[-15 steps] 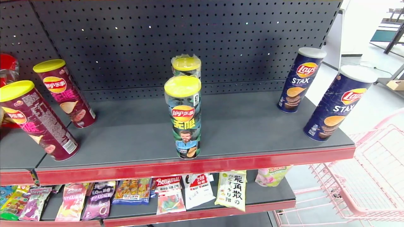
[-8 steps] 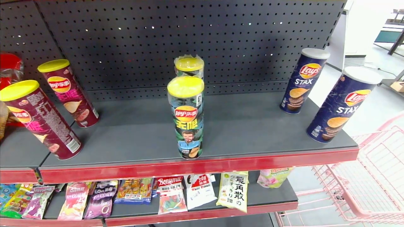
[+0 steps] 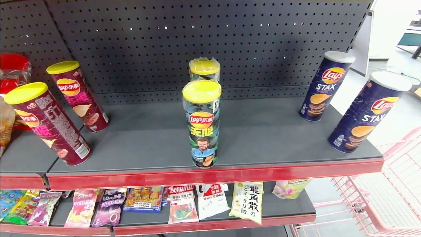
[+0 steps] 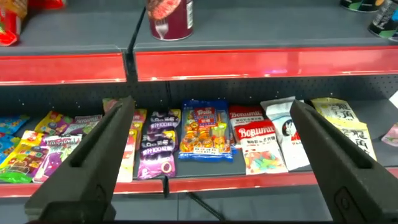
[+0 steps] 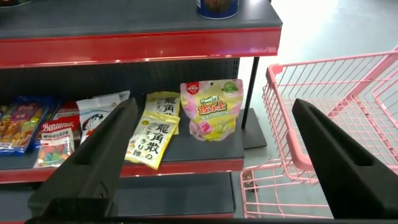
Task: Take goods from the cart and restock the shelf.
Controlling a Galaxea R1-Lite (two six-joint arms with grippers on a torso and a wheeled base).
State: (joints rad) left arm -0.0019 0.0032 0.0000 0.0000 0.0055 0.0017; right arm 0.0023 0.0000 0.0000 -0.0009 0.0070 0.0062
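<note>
On shelf (image 3: 263, 135), gaps are left between cans (image 3: 201, 121); left gripper (image 4: 211, 165) and right gripper (image 5: 214, 165) are spread apart, empty, facing the shelf.

The upper shelf (image 3: 263, 138) carries two maroon cans (image 3: 49, 123) at left, two green cans (image 3: 202, 125) one behind the other mid-shelf, two blue cans (image 3: 370, 113) at right; a pink cart (image 3: 394, 200) stands lower right.

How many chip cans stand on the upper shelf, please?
6: front maroon can, rear maroon can, left; front green can, rear green can behind it, centre; rear navy can, front navy can, right. Left edge may hide more.
</note>
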